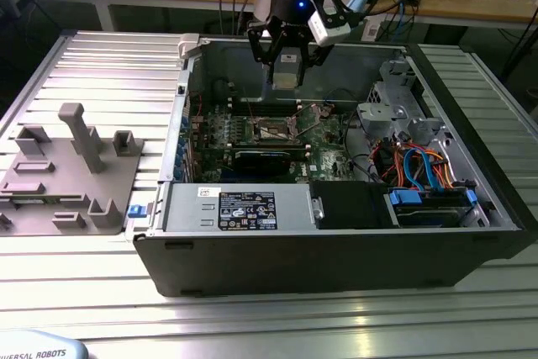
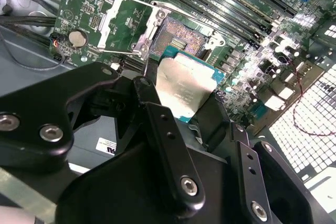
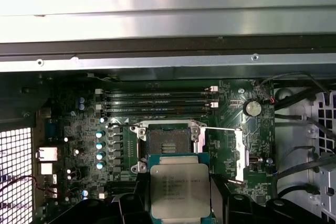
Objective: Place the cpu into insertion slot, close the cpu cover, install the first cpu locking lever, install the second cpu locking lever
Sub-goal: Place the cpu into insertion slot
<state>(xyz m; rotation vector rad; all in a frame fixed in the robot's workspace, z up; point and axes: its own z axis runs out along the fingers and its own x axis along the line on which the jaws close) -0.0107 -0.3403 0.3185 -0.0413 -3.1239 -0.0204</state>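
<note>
silver-topped cpu [image 3: 180, 190] sits clamped in the gripper [image 1: 286, 75] above the empty insertion slot [image 3: 167, 141] inside the case [image 1: 336, 250].

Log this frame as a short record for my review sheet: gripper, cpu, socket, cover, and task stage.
gripper: the gripper is shut on the cpu, above the motherboard inside the open computer case
cpu: the cpu is held with its metal top showing in both wrist views, off the board and not seated
socket: the insertion slot is empty, contacts exposed
cover: the cpu cover is swung open beside the slot
stage: cpu not yet placed; cover not closed
</note>
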